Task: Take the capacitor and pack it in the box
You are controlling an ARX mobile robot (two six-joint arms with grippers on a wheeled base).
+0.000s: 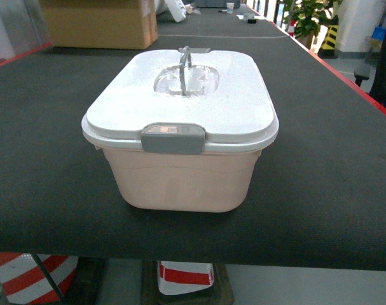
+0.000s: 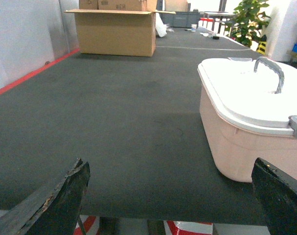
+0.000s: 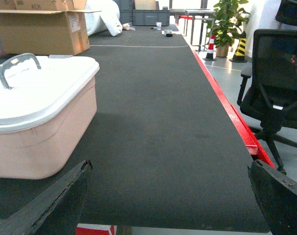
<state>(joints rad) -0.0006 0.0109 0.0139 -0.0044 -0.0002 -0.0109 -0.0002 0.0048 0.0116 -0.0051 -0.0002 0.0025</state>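
The box (image 1: 183, 178) is a pale pink tub standing near the front edge of the dark table, its white lid (image 1: 180, 95) on and the grey latch (image 1: 173, 138) down at the front. The grey handle (image 1: 185, 67) stands up on the lid. The capacitor is out of view. My left gripper (image 2: 170, 169) is open over the table's front edge, left of the box (image 2: 246, 142), nothing between its fingers. My right gripper (image 3: 170, 169) is open too, right of the box (image 3: 40, 142), empty. Neither gripper shows in the head view.
A brown cardboard carton (image 1: 98, 22) stands at the back left of the table (image 1: 332, 159). A red strip edges the table's right side (image 3: 231, 112); a black office chair (image 3: 275, 78) stands beyond it. Red-and-white barriers (image 1: 27, 276) sit below the front edge.
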